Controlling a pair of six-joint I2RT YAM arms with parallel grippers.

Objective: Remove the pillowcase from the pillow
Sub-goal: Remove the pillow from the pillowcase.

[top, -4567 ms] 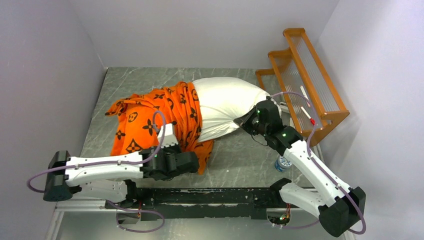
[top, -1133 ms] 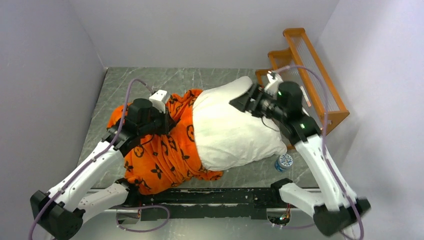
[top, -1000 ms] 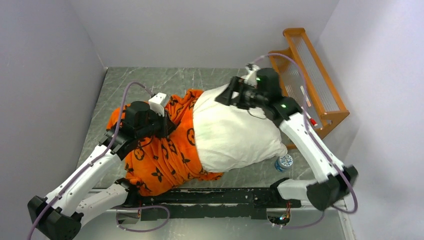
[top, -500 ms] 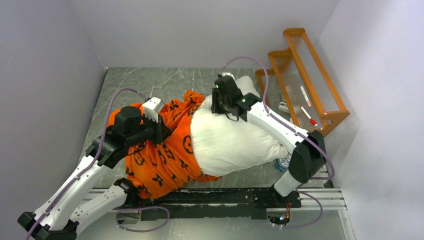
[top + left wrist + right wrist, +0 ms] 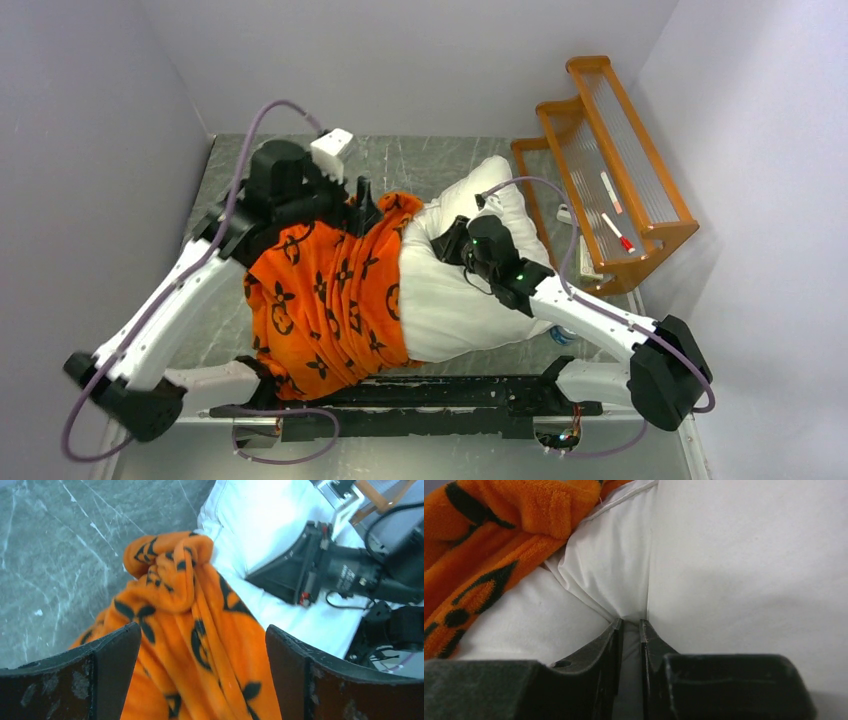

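The orange pillowcase [image 5: 320, 300] with dark brown motifs covers the left half of the white pillow [image 5: 435, 310], whose right half lies bare. My left gripper [image 5: 358, 195] hovers open over the pillowcase's bunched far edge, and in the left wrist view the orange fabric [image 5: 170, 580] lies below its wide-apart fingers [image 5: 202, 629] without being pinched. My right gripper [image 5: 447, 240] rests on the bare pillow just right of the pillowcase's edge. In the right wrist view its jaws [image 5: 630, 622] are shut on a pinched fold of the white pillow [image 5: 734, 555], with the pillowcase's hem [image 5: 499, 510] at the upper left.
An orange wooden rack [image 5: 620, 150] stands at the back right, close to the pillow's far corner. A small bottle cap [image 5: 562, 335] peeks out under the right arm by the pillow's near corner. Grey marble table [image 5: 420, 155] shows behind; walls close in left and right.
My left gripper has let go of the pillowcase, opened wide and risen toward the far side. My right gripper has swung down onto the pillow beside the pillowcase's edge and closed on a fold.
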